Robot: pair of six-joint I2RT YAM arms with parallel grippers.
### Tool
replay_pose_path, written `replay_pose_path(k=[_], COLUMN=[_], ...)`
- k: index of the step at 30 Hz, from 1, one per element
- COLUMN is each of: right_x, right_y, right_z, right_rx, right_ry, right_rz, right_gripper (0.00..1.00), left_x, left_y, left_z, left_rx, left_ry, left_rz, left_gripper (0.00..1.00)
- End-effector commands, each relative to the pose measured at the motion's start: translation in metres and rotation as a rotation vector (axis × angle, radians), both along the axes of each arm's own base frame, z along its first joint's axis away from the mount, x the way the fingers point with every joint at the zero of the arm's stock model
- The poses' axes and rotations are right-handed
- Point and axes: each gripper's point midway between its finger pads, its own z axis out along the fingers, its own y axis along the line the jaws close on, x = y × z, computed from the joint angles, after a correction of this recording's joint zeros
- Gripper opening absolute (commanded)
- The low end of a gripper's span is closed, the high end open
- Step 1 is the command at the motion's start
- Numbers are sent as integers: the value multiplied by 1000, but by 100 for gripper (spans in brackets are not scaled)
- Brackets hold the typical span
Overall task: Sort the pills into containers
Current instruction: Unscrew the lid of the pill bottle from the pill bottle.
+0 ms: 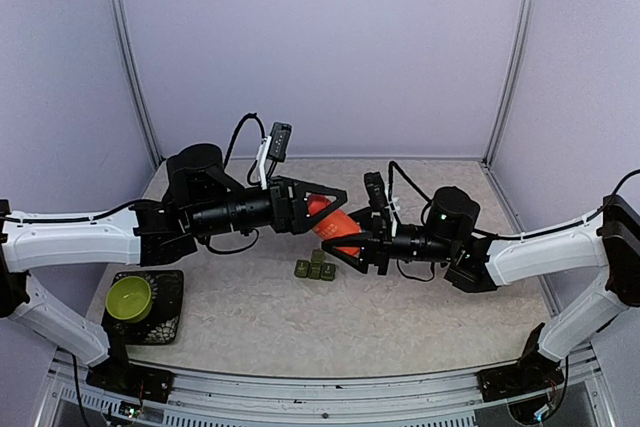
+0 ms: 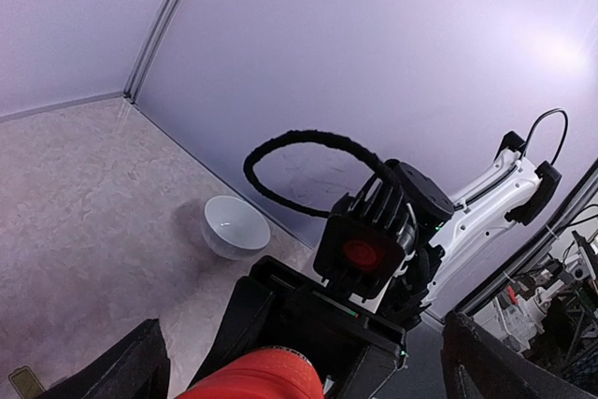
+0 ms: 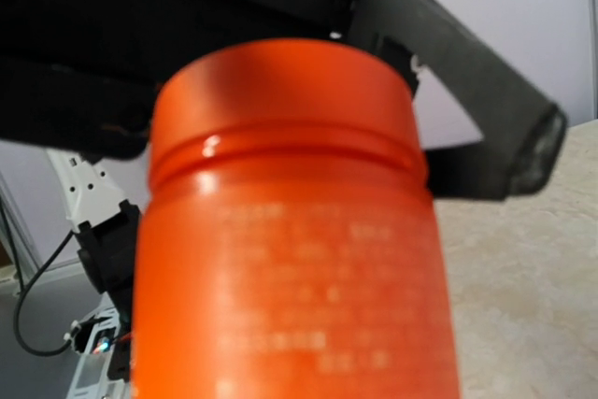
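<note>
Top view: the right gripper (image 1: 352,239), jaws partly apart, clamps one end of an orange bottle (image 1: 338,227) held tilted above the tabletop (image 1: 420,317); the left gripper (image 1: 326,211) is spread wide, one finger on each side of the bottle's other end, gripping nothing; whether its fingers (image 3: 467,91) touch the bottle cannot be told. The containers (image 1: 315,269), a short row of dark green cells, rest on the tabletop at 6 o'clock from the bottle, just below it in this view; the pills are too small to make out. A lime-green bowl (image 1: 128,297) sits on a black tray (image 1: 165,322) at 8 o'clock; in the left wrist view, a white bowl (image 2: 234,226) stands near a wall.
</note>
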Motion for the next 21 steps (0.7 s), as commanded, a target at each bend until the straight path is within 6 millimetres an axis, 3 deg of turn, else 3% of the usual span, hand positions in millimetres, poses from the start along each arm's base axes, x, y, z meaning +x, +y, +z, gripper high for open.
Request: replay_pose_path(k=[1, 12, 21], right_x=[15, 33, 37], right_y=[-5, -27, -40], right_z=[13, 16, 26], right_rx=[31, 42, 56], right_ry=[0, 10, -24], right_rz=[-85, -166, -192], right_gripper=[9, 8, 8], left_x=[-10, -11, -12], left_y=[1, 7, 14], left_z=[3, 7, 14], left_rx=[-14, -11, -5], left_ry=[-29, -49, -67], left_rz=[-35, -17, 5], left_gripper=[97, 92, 93])
